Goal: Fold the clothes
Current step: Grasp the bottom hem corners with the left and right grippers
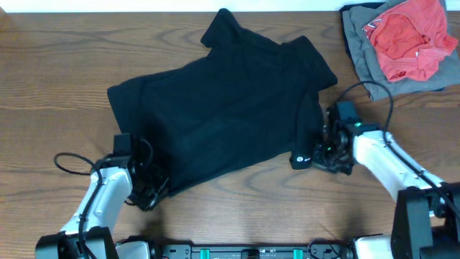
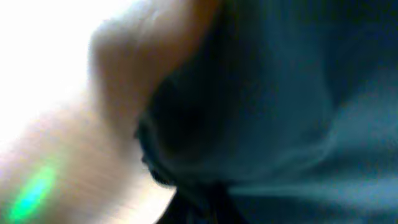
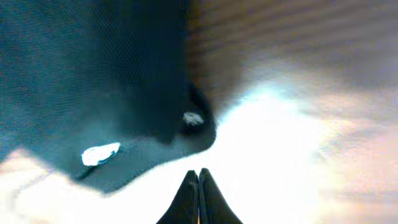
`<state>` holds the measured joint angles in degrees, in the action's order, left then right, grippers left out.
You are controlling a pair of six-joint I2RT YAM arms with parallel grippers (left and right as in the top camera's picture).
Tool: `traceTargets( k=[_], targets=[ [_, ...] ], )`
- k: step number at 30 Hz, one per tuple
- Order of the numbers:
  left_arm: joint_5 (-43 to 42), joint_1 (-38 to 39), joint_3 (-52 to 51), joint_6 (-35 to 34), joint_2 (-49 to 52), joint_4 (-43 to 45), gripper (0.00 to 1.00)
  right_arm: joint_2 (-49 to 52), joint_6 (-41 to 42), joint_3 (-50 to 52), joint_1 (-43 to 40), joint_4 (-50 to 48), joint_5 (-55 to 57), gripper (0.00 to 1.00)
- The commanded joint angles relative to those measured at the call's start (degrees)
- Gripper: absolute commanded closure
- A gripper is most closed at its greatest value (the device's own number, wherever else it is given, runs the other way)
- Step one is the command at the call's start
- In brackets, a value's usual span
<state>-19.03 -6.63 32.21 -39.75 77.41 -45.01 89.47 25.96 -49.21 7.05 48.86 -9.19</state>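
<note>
Currently, the black T-shirt [image 1: 223,108] lies spread out on the wooden tabletop [image 1: 50,79], near the middle of the overhead view and turned at a slant. One sleeve [image 1: 223,29] points toward the far side. A small white logo patch [image 1: 300,160] sits on the shirt's near right corner.

Left arm [image 1: 108,198]: the left jaws are at the shirt's near left corner, at or over the hem. Both are dark, and the overhead view does not separate them. The left wrist view is heavily blurred. Dark cloth [image 2: 280,93] fills its right part and pale tabletop [image 2: 56,168] its left. The left jaws are closed; whether they are gripping cloth cannot be told.

Right arm [image 1: 377,155]: the right jaws are at the shirt's near right corner, just beside the logo patch. In the right wrist view the two fingertips [image 3: 189,186] are pressed together, so the right jaws are closed. No cloth shows between them. The tips lie over bare tabletop [image 3: 292,143], just short of the shirt's edge. The logo patch [image 3: 99,154] and a second, smaller white mark [image 3: 193,118] show on the cloth ahead of the tips.

A red garment [image 1: 410,36] lies on a grey garment [image 1: 359,54], well apart from the shirt, beyond its far right corner.

A black cable loops from each arm, one [image 1: 68,164] left of the shirt's near left corner and one [image 1: 374,90] right of its near right corner.
</note>
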Motion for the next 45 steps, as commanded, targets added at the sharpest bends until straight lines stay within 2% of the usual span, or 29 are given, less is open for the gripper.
traceTargets(
  k=[1, 6, 8, 11, 16, 19, 21, 23, 26, 34, 41, 45],
  targets=[
    [2.3, 0.2, 6.8, 8.2, 0.3, -6.9, 0.94, -4.5, -4.3, -8.1, -3.3, 5.8, -0.1, 0.99],
    [2.4, 0.2, 15.0, 13.2, 0.3, -19.7, 0.94, -6.3, -9.9, -19.4, -7.9, 21.2, -0.2, 0.99],
    [2.6, 0.2, 16.6, 13.7, 0.3, -22.2, 0.94, -6.3, -12.7, -22.2, -8.6, 24.9, -1.1, 0.99],
    [3.8, 0.2, 16.9, 14.6, 0.3, -22.3, 0.94, -6.2, -14.5, -22.3, -8.1, 25.7, -2.5, 0.99],
    [8.3, 0.2, 16.9, 14.4, 0.3, -20.9, 0.94, -4.9, -15.3, -17.5, -4.4, 21.0, -5.1, 0.66],
    [10.2, 0.2, 16.9, 14.4, 0.3, -20.3, 0.94, -3.8, -15.3, -13.4, -1.4, 16.4, -5.2, 0.50],
    [11.0, 0.2, 16.9, 14.5, 0.3, -20.1, 0.94, -2.7, -14.8, -10.6, 0.5, 12.9, -5.2, 0.45],
    [11.2, 0.2, 16.8, 14.5, 0.3, -19.6, 0.94, -1.5, -14.4, -8.4, 1.7, 10.0, -5.2, 0.45],
    [11.2, 0.2, 16.8, 14.4, 0.3, -18.7, 0.94, 0.0, -14.2, -5.9, 3.1, 6.6, -5.2, 0.51],
    [11.2, 0.2, 16.8, 14.5, 0.3, -17.7, 0.94, 4.7, -11.1, -0.3, 8.1, -2.6, -4.1, 0.55],
    [11.2, 0.2, 16.8, 14.5, 0.3, -17.7, 0.94, 7.9, -7.2, 0.0, 9.5, -3.6, 0.1, 0.63],
    [11.2, 0.2, 16.8, 14.5, 0.3, -17.7, 0.94, 7.9, -4.7, 0.0, 9.5, -2.4, 4.5, 0.59]
  ],
)
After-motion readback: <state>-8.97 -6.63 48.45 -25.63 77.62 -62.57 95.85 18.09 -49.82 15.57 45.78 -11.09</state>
